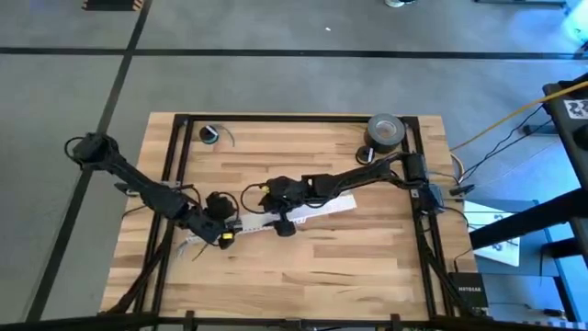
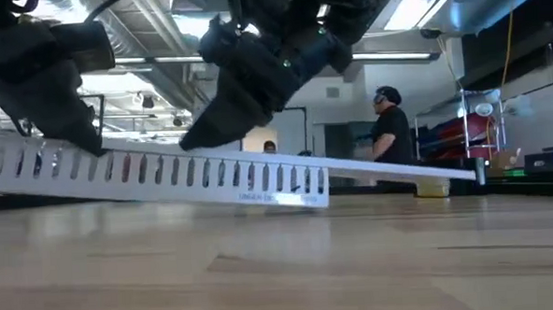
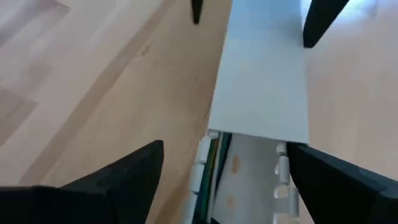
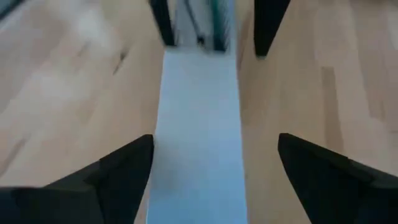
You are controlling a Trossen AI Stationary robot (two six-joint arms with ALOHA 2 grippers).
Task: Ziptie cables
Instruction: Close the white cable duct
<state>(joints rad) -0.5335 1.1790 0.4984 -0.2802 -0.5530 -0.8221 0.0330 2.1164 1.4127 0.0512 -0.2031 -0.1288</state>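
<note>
A long white slotted channel (image 2: pixel 165 169) with a flat white cover (image 3: pixel 261 81) lies across the middle of the table. The cables (image 3: pixel 214 168), thin grey-green wires, lie inside the channel where the cover ends; the right wrist view shows the cables (image 4: pixel 217 15) too. My left gripper (image 1: pixel 228 227) is open, with a finger on each side of the channel near the cover's end. My right gripper (image 1: pixel 276 213) is open and faces it, astride the cover (image 4: pixel 199 124). The ziptie is out of view. My left gripper has its fingers (image 3: pixel 323 174) beside the channel's slotted walls, coming slanting down along the channel; whether they touch it I cannot tell. My right gripper has its fingers (image 4: pixel 124 168) on either side of the cover, apart from its edges; whether the tips touch, I cannot tell.
A grey tape roll (image 1: pixel 386 131) stands at the far right corner and a small dark ring (image 1: pixel 210 134) at the far left. Black frame rails (image 1: pixel 175 165) run along the table's sides. A person (image 2: pixel 387 122) stands in the room behind.
</note>
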